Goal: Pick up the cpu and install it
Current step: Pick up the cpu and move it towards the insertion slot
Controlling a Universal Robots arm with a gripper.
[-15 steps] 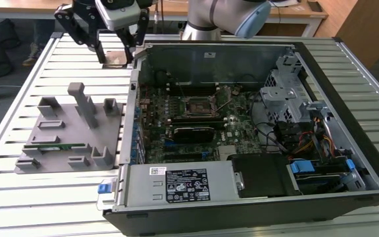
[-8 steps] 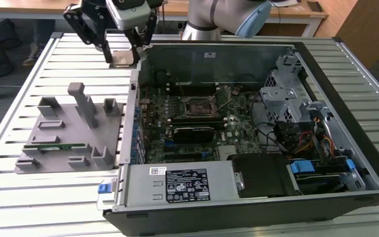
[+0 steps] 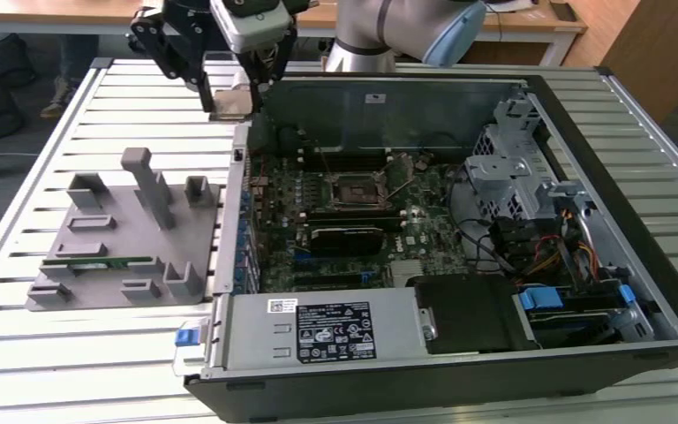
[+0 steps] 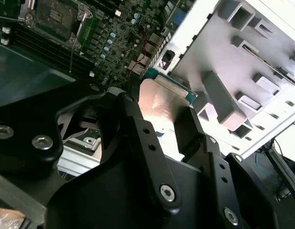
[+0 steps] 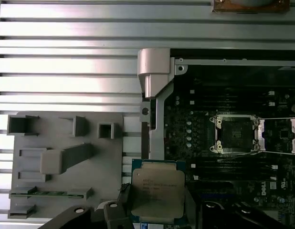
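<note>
Over slatted table [image 3: 116, 106], downward-pointing tool [image 3: 232, 95] clasps cpu [image 5: 157, 192] by computer case [image 3: 422, 106].

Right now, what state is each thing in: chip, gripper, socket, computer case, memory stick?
Chip: gripped, held in the air.
Gripper: shut on the chip.
Socket: cover open, empty.
Computer case: on its side, panel off.
Memory stick: lying in the gray holder.
</note>
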